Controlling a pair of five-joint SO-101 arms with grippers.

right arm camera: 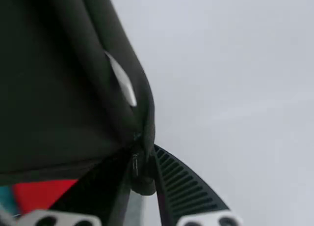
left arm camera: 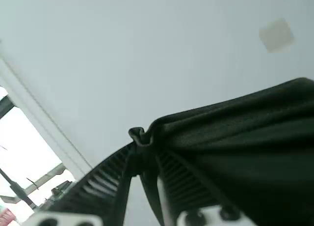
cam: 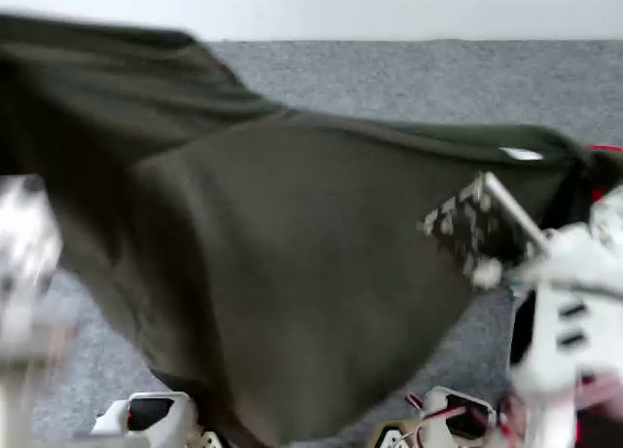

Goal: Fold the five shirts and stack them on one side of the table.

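Dark green shirt [cam: 292, 273] hangs aloft, its long axis stretched straight from left gripper [left arm camera: 141, 155], clamped on one end of the upper edge, across to right gripper [right arm camera: 141, 164], clamped on the other end beside the white tag [right arm camera: 122, 83], cloth draping below both.

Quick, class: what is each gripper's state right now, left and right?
Left gripper: shut on the dark green shirt, pinching a bunched edge.
Right gripper: shut on the same shirt.
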